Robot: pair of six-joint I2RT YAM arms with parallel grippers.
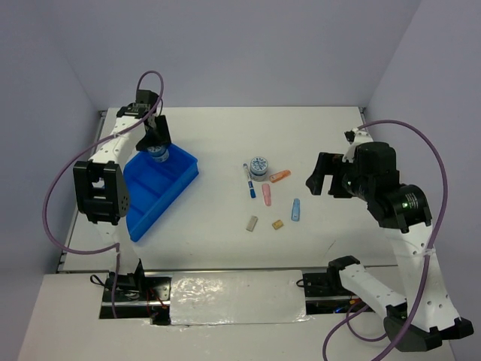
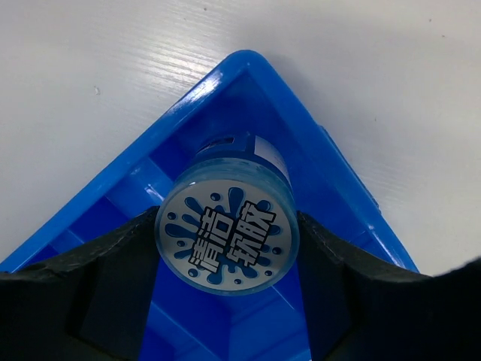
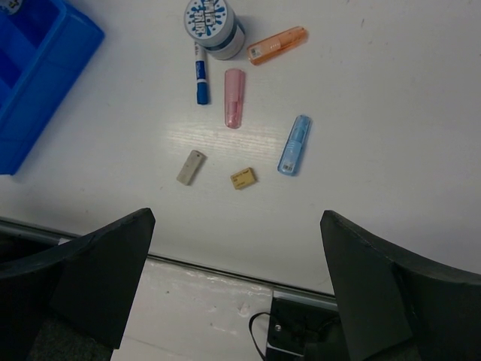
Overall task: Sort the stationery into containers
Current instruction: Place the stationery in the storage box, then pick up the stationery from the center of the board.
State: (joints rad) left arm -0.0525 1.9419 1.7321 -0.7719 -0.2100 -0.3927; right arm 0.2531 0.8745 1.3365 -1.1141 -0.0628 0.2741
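The glossy blue compartment tray (image 1: 171, 201) is sitting at the left, and the left gripper (image 1: 158, 147) is clamping a round splash-printed tub (image 2: 226, 242) just above its far corner — seemingly the first piece going in. The right gripper (image 3: 237, 218) is hanging wide open, empty, over what is left on the white table (image 1: 338, 135) — second tub (image 3: 210, 26), thin pen (image 3: 201, 75), translucent pink capsule (image 3: 234, 98), orange capsule (image 3: 276, 45), light-blue capsule (image 3: 294, 144), grey block (image 3: 190, 167), tan block (image 3: 243, 178).

We count two patterned discs (image 1: 259, 167) (image 2: 225, 237); one pen (image 1: 249, 184); three capsules (image 1: 267, 196) (image 1: 280, 177) (image 1: 296, 210); two small blocks (image 1: 252, 222) (image 1: 277, 224); one blue tray (image 1: 169, 207).
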